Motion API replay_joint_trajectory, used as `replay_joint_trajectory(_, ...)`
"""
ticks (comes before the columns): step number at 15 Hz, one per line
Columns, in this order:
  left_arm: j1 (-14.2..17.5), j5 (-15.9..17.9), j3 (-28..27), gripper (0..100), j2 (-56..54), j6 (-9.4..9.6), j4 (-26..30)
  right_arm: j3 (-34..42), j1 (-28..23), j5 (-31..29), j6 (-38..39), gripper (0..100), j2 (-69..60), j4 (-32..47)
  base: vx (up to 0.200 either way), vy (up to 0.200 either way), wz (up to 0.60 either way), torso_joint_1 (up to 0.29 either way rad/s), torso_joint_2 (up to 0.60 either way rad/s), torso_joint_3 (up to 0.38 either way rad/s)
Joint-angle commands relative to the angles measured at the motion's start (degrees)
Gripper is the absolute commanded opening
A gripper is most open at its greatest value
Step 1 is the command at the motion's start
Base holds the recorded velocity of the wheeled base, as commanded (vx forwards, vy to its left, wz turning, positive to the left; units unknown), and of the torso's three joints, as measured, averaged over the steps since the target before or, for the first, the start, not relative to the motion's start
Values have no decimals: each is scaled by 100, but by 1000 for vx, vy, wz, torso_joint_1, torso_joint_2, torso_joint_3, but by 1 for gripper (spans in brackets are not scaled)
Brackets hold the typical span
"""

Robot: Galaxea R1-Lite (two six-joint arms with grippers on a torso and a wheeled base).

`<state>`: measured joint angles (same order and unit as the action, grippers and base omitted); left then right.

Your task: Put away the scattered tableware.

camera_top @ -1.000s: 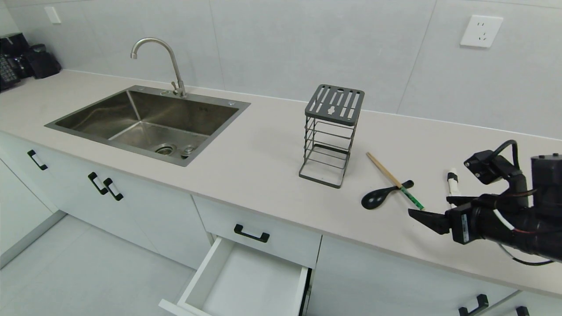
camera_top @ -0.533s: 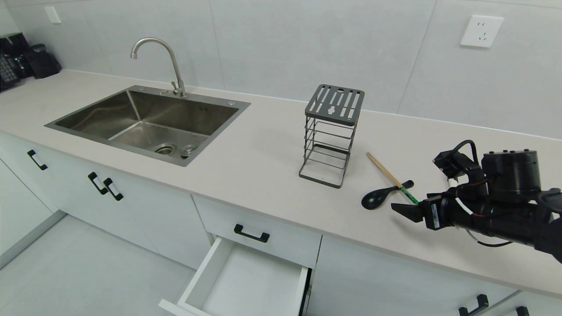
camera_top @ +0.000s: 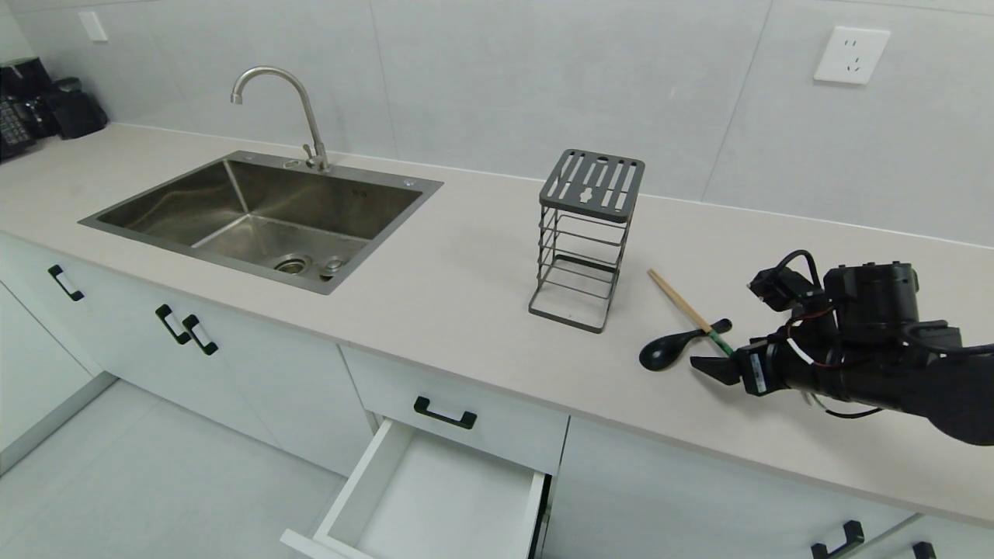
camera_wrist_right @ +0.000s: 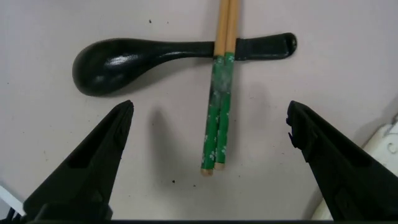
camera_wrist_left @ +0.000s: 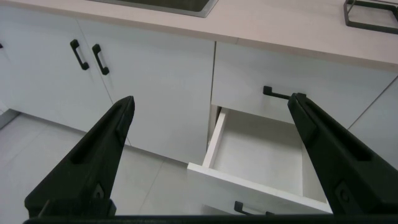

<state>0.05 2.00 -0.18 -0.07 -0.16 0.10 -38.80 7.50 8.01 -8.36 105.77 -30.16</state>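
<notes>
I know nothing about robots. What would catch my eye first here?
The open black right gripper hovers by a black spoon with a pair of chopsticks lying across its handle, at the counter's right. Left of them stands a dark wire rack, and below the counter a white drawer hangs open.

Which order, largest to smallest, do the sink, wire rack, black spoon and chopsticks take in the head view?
1. sink
2. wire rack
3. chopsticks and black spoon: look alike, not ranked.
</notes>
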Motion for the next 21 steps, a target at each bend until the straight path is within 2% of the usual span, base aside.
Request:
replay_joint_trajectory(1,4,2,1,100,7,-2,-1,-119,24,16,-16,100,199,-51,0,0,0,0,0,0)
replay_joint_trajectory(6,4,2,1,100,7,-2,-1,-215,164,43,-25,100,550,-289,0,0,0,0,0,0)
replay_joint_trajectory(7,4,2,1,100,7,-2,-1,-277,182,43,-25,0,621,-280,0,0,0,0,0,0)
replay_joint_trajectory(12,4,2,1,100,7,-2,-1,-567,24,34,-34,0,700,-289,0,0,0,0,0,0)
replay_joint_trajectory(15,4,2,1,100,7,-2,-1,-488,-345,16,-148,0,454,-289,0,0,0,0,0,0)
replay_joint_trajectory(21,4,-7,1,100,7,-2,-1,496,-293,43,-192,0,-1295,-280,0,0,0,0,0,0)
